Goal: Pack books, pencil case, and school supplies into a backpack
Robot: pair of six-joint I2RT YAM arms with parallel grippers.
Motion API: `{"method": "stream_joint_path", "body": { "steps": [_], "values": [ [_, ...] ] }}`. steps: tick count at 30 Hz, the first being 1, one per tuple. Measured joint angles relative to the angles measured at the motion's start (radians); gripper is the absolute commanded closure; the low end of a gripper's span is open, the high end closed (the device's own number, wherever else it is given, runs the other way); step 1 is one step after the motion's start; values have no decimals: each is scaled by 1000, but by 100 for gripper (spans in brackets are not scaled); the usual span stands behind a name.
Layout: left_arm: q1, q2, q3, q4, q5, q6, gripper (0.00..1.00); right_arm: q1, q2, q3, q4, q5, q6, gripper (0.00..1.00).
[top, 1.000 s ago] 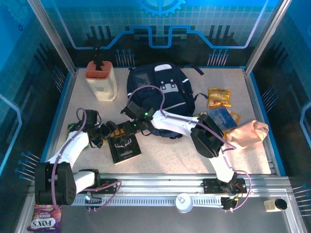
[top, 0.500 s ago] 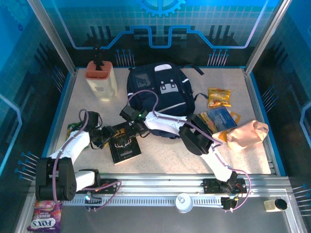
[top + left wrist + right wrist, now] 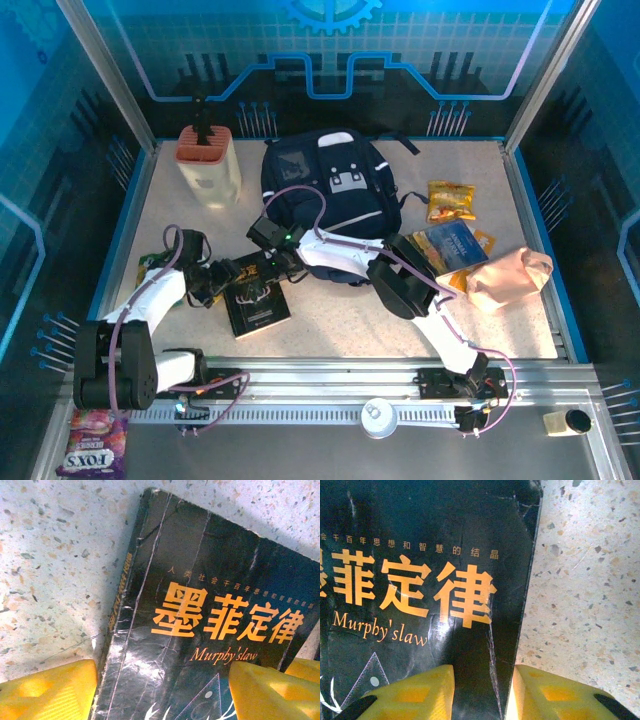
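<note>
1. Book position: the black book (image 3: 258, 296) lies flat on the desk (image 3: 340, 318), lower left of centre in the top view. Its long axis runs nearly top to bottom of the frame.
2. My left tool (image 3: 162, 694) sits at the book's upper-left corner with its jaws wide open across the spine edge. One finger (image 3: 47, 692) is over bare desk, the other over the cover.
3. My right tool (image 3: 482, 692) straddles the opposite long edge with a narrower gap. I cannot tell whether it pinches the cover.
4. The backpack (image 3: 325, 185) lies up and right of the book, close by, with my right arm stretched across its near edge.
5. I judge the lift has to travel up-right. The open desk below and to the right of the book gives swing room.
</note>
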Motion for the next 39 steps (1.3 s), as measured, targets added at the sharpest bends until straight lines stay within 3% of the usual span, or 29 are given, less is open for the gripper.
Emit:
{"method": "stream_joint_path", "body": {
  "steps": [15,23,31,39],
  "values": [
    [-46,53,-6,8,-16,-3,34,-11,0,-2,3,-21,16,68],
    [-60,29,-6,-7,-10,22,54,-27,0,-8,9,-23,25,74],
    [-64,-126,-6,-7,75,18,64,-63,-21,-50,42,-23,64,75],
    [-70,-181,-30,90,167,3,63,-68,-24,-55,43,-16,77,77]
  ]
}}
